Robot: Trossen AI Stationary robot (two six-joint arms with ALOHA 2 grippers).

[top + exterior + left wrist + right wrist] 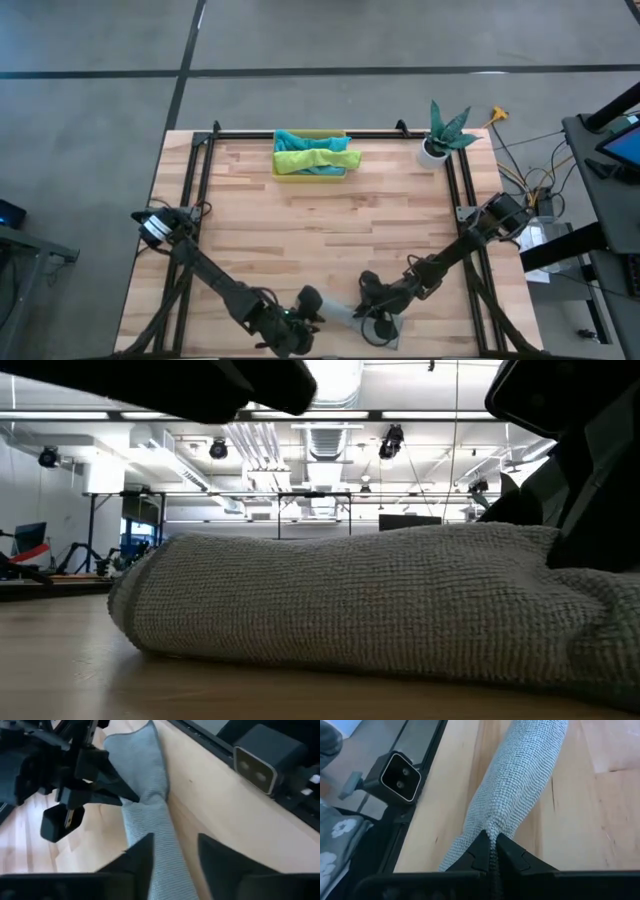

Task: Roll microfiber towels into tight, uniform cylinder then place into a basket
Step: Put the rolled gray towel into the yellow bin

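A grey towel [350,605], rolled into a long cylinder, lies on the wood table near its front edge. My right gripper [492,842] is shut on it near one end. My left gripper [176,842] stands open above the roll's other end. In the high view both grippers, left [308,305] and right [372,303], sit close together over the towel [345,315]. The yellow basket [278,172] stands at the far edge and holds a teal towel [300,140] and a lime green one [315,160]. My right gripper pinches the grey towel between its two fingers at a narrowed spot [492,831] near one end of the roll. The fingers slant down from the table's right and far side, roughly along the roll. The towel lies on the table, its flat end [135,750] spread behind the fingers. My left gripper has its open fingers above the roll, not around it.
A white pot with a green plant [440,140] stands at the far right corner. A small grey camera box [397,777] sits on the black frame at the table's near edge, close to the towel. Bare wood [330,230] lies between the towel and the basket.
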